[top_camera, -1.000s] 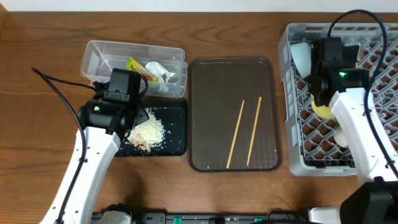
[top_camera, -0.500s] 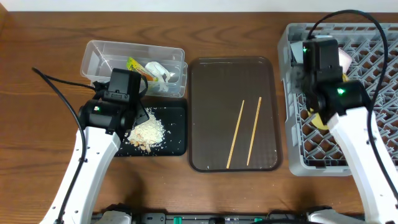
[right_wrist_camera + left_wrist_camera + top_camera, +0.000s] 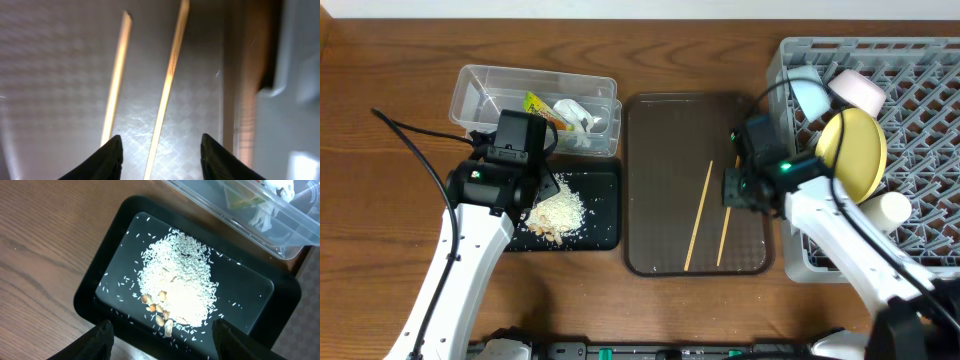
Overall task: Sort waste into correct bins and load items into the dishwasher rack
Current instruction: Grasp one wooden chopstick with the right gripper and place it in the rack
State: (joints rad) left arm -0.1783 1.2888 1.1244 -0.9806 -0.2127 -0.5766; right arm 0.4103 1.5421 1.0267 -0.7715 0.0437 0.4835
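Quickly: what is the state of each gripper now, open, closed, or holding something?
Left gripper: open, holding nothing, above the black tray.
Right gripper: open, holding nothing, above a chopstick.

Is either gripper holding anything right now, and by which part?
Nothing is held. The left gripper hangs open over the black tray; the right gripper is open above the chopsticks, closed on neither.

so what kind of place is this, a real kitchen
Probably a test bench staged for dish clearing: a dishwasher rack, a serving tray with chopsticks and a black tray of rice crumbs on a plain wooden table.
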